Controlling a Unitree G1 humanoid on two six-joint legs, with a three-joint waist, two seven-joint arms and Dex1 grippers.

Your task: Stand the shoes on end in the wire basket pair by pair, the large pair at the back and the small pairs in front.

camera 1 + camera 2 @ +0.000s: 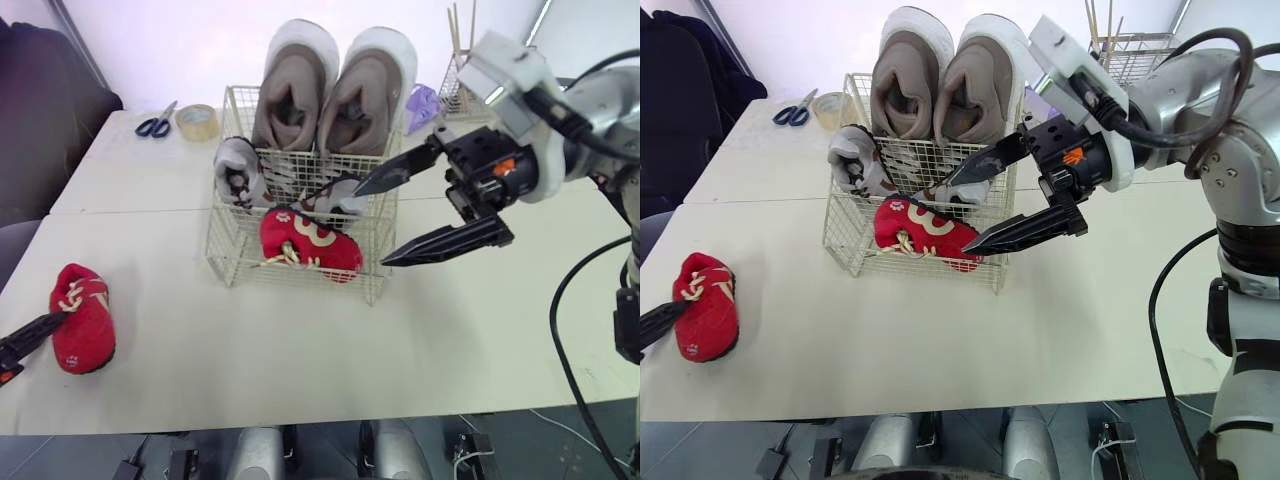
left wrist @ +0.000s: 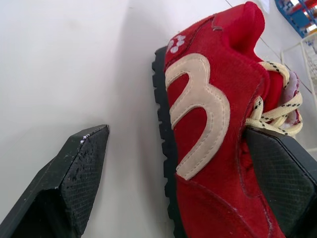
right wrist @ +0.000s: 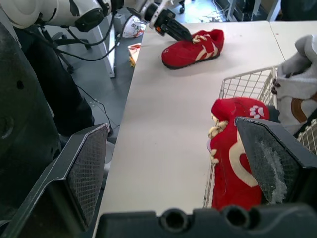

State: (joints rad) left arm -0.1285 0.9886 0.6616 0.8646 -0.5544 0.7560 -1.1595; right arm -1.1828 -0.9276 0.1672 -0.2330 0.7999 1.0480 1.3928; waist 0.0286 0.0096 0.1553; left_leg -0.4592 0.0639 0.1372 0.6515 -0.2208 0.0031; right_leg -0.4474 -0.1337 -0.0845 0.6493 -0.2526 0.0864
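Observation:
The wire basket (image 1: 228, 235) stands mid-table. A large taupe pair (image 1: 335, 90) stands on end at its back. In front of it are two small grey shoes (image 1: 238, 170), and a red shoe (image 1: 310, 245) lies against the front wall. Its mate, a second red shoe (image 1: 82, 318), lies on the table at the far left. My left gripper (image 2: 176, 134) is open around this shoe, with one finger (image 2: 277, 168) at the shoe's collar and the other clear of the sole. My right gripper (image 1: 371, 226) hangs open and empty over the basket's front right corner.
Scissors (image 1: 155, 125) and a tape roll (image 1: 198, 122) lie at the back left of the table. A purple object (image 1: 422, 105) and a second wire basket (image 1: 455, 90) holding sticks sit at the back right. A dark chair (image 1: 40, 110) stands beyond the left edge.

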